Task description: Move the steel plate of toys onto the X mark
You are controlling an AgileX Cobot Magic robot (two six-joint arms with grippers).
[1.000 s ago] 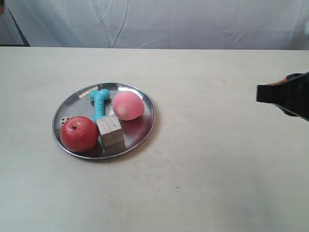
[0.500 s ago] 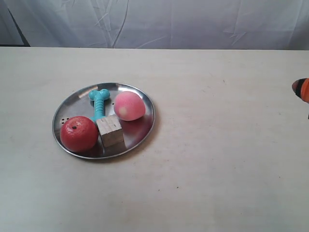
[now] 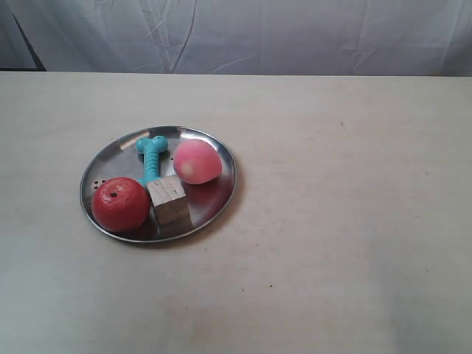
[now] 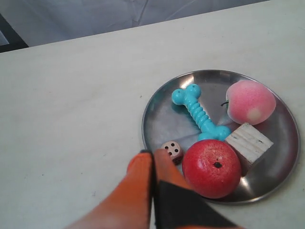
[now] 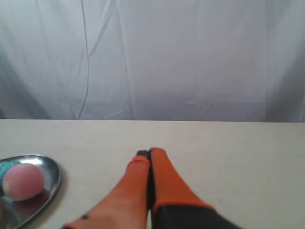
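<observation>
The steel plate [image 3: 214, 151] lies on the table left of centre, carrying the red apple [image 3: 120, 204], pink peach [image 3: 196, 161], teal bone [image 3: 151, 156] and wooden cube [image 3: 169, 200]; the die [image 3: 98, 184] peeks out behind the apple. No arm appears in the exterior view. Seen from the left wrist, my left gripper [image 4: 153, 153] is shut and empty, its tips over the plate [image 4: 159, 117] rim beside the die [image 4: 172, 150] and apple [image 4: 211, 167]. My right gripper [image 5: 149, 153] is shut and empty above bare table, away from the plate [image 5: 51, 172] and peach [image 5: 22, 181]. No X mark is visible.
A white cloth backdrop [image 3: 243, 33] hangs behind the table's far edge. The pale tabletop [image 3: 346, 206] stretches right of and in front of the plate.
The arm at the exterior view's right has drawn back out of that view. The plate and toys have not moved.
</observation>
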